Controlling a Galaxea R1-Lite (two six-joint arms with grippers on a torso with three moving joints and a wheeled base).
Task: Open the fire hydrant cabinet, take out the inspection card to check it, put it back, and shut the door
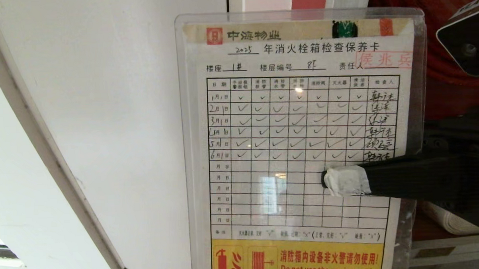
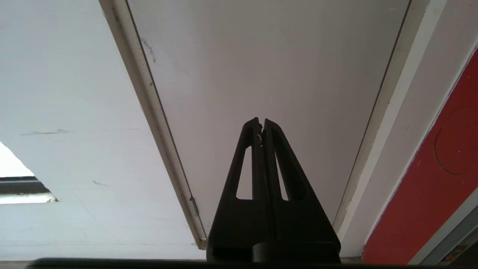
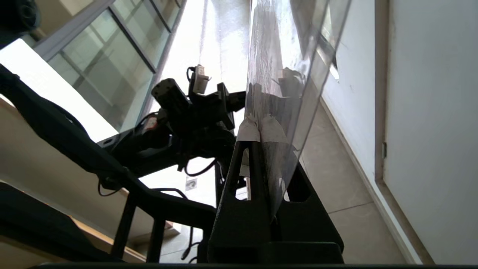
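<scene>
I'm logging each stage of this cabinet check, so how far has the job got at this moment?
Done: the inspection card is out of the fire hydrant cabinet, whose red inside shows behind it. In hand: the right hand is shut on the card's right edge, holding it up, printed side facing the head camera, for checking. Left: putting the card back and closing the door. The left hand is shut, holding nothing, in front of a white panel.

The inspection card [image 1: 299,148] is white with a black ruled grid, black check marks, a red logo and red stamp along its top, and a yellow band with red print at the lower edge of the frame. The right claw [image 1: 346,180] is black with a white-taped tip. At upper right, the fire hydrant cabinet [image 1: 453,91] shows red. The left claw [image 2: 261,125] is plain black.
</scene>
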